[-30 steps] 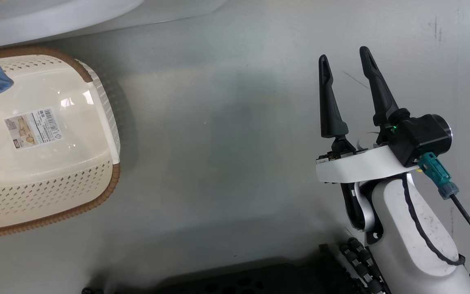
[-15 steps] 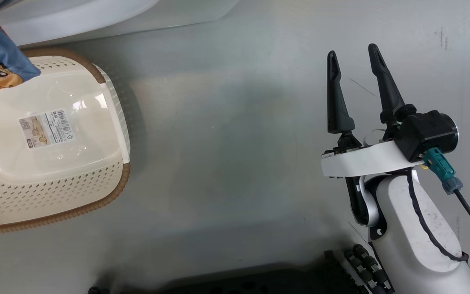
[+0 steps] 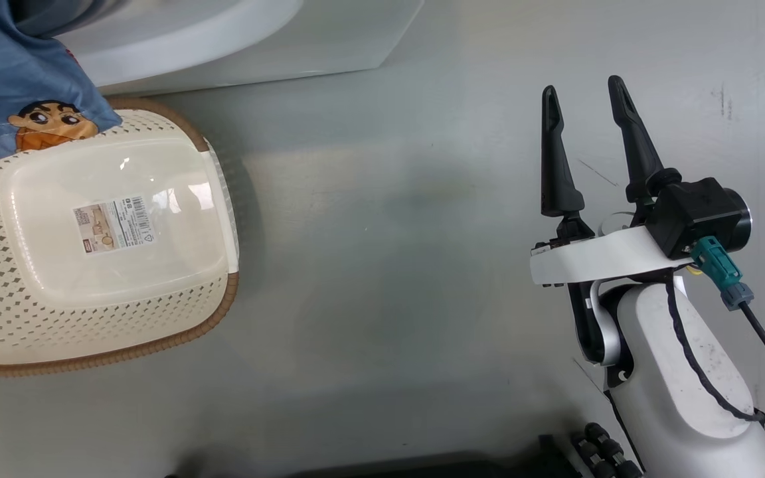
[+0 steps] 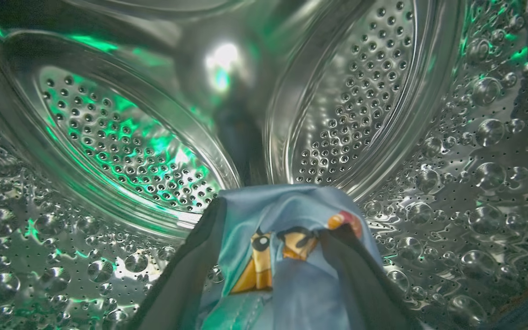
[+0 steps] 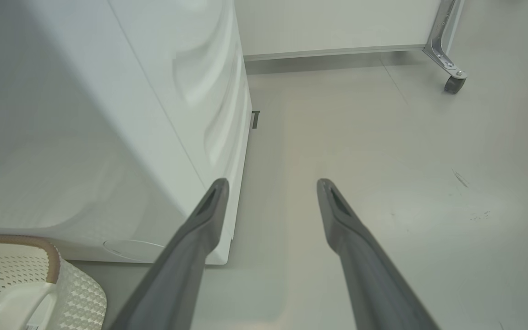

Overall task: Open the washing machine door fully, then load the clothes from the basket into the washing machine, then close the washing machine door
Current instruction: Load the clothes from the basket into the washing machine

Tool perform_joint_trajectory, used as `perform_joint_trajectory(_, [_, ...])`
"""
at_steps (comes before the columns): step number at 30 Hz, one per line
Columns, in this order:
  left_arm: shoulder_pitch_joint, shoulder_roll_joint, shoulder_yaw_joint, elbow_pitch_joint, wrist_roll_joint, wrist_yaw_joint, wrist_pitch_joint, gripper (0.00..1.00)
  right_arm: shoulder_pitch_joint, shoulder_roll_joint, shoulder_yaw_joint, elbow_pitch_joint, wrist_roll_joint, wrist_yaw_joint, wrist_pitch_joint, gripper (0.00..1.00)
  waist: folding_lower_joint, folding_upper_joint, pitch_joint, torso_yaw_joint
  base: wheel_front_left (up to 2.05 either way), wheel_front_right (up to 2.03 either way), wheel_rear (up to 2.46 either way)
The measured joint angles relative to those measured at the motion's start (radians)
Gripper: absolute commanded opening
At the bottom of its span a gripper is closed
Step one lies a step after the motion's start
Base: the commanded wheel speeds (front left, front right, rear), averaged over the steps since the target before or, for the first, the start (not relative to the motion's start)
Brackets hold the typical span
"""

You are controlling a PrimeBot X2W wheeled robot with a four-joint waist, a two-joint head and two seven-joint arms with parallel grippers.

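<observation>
In the left wrist view my left gripper [image 4: 275, 220] is inside the washing machine's steel perforated drum [image 4: 122, 151]. Its fingers stand apart, open, and the light blue clothes [image 4: 291, 284] with an orange cartoon print lie loose between them. In the head view more blue clothes [image 3: 17, 99] hang from the upper left over the far rim of the cream basket [image 3: 176, 312], whose barcode-labelled bottom is bare. The white washing machine [image 3: 223, 40] runs along the top. My right gripper [image 3: 582, 85] is open over the floor at the right, holding nothing. The washing machine door is out of view.
In the right wrist view my right gripper [image 5: 272, 183] points along the washing machine's white side [image 5: 154, 114], with the basket's corner [image 5: 16, 279] at lower left. A metal leg with a caster [image 5: 452, 85] stands at the far right by a white wall panel.
The head camera has shifted, so the basket and the machine sit further right and lower. More of the blue garment shows at upper left. The right arm keeps its pose.
</observation>
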Motion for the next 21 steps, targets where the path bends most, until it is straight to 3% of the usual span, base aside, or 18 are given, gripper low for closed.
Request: perform_joint_trajectory(21, [0.106, -0.018, 0.022, -0.092, -0.01, 0.0, -0.005, 1.0, 0.001, -0.001, -0.016, 0.011, -0.019, 0.0, 0.0, 1.0, 0.0, 0.0, -0.074, 0.055, 0.0, 0.0, 0.0])
